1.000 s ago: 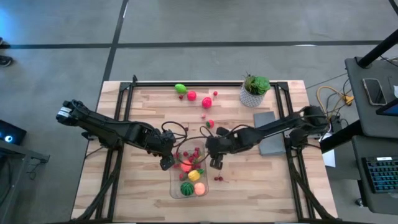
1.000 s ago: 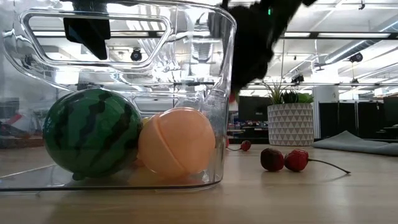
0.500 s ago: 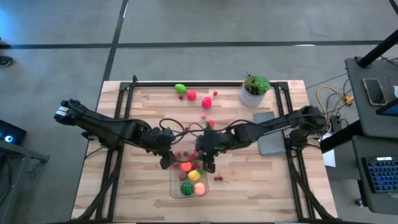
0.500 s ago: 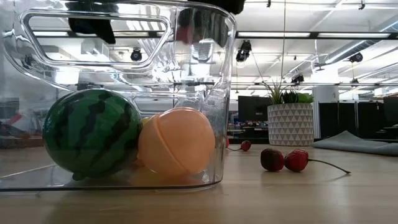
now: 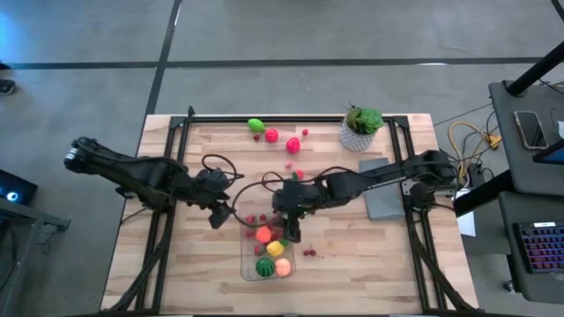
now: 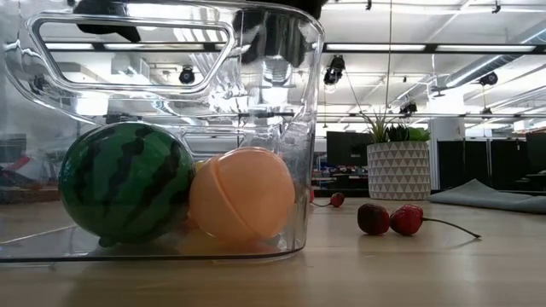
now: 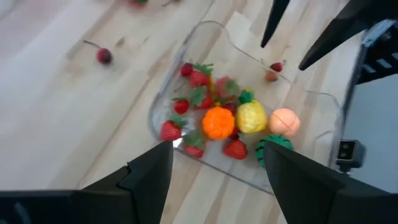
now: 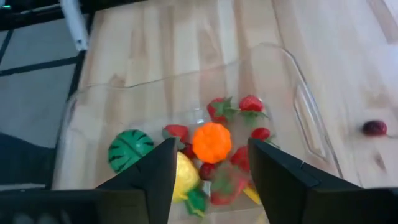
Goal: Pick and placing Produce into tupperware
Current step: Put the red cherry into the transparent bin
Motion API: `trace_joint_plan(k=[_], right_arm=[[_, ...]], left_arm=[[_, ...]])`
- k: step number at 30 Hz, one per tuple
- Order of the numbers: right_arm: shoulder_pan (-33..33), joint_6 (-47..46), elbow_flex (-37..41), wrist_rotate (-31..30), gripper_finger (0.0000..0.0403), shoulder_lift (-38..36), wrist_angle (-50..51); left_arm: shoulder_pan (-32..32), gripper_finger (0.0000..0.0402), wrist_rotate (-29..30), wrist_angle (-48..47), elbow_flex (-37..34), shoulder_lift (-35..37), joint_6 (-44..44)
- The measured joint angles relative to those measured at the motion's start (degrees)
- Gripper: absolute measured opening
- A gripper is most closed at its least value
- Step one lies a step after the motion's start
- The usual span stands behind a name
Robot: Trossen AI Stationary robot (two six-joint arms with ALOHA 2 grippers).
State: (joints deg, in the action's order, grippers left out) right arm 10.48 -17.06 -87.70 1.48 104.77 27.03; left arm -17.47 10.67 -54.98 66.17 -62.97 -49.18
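From table height we meet the tupperware [image 6: 162, 136] first, its clear wall right against the lens, with a toy watermelon [image 6: 126, 181] and a peach-coloured ball [image 6: 243, 205] resting on its floor and touching each other. Just beyond it on the bare wood lie two dark red cherries [image 6: 391, 218], close enough that a low sweep could knock them further off or roll them toward the table edge.

From above we see the right gripper [image 5: 291, 231] hanging over the open container, and its wrist camera shows its fingers [image 8: 292, 180] parted with nothing between them, looking straight down on the orange piece [image 8: 211, 142] and the strawberries around it. We judge the main risk here to be a careless lift or swing: a finger catching the thin rim could drag or tip the light container and spill what is already inside. The left gripper [image 5: 218, 217] sits just beside the container, its jaws standing apart and empty; the two arms are near each other, so we reckon a crossing move could make them collide.

Farther back, more Produce [image 5: 271, 135] waits near the table's far edge, close to the potted plant [image 5: 360, 126]. Reaching there, we could brush the pot or push round pieces off the edge.
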Motion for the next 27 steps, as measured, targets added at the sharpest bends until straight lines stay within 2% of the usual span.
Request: trace_joint_plan(k=[5,10,15,18,23,27], right_arm=[[-0.5,-3.8,0.1,0.0,0.0220,0.7,2.8],[0.5,-5.7,0.1,-0.8,0.0239,-1.4,16.0],[5.5,-6.2,0.2,-5.7,0.0247,-1.9,26.4],[9.7,-7.4,0.3,-9.1,0.0244,-2.0,27.8],[17.7,-8.8,1.1,-22.3,0.0237,-2.0,28.7],[21.9,-11.2,2.2,-24.2,0.0236,-2.1,30.4]], left_arm=[[0.0,0.0235,0.6,-1.4,0.0,1.1,-0.1],[0.0,0.0235,0.5,-1.4,0.0,0.5,0.0],[0.0,0.0235,0.6,-1.4,0.0,-0.9,0.7],[0.0,0.0235,0.6,-1.4,-0.1,-1.7,2.3],[0.0,0.0235,0.5,-1.3,-0.1,-3.3,3.6],[0.0,0.0235,0.4,-1.1,-0.1,-4.1,3.6]])
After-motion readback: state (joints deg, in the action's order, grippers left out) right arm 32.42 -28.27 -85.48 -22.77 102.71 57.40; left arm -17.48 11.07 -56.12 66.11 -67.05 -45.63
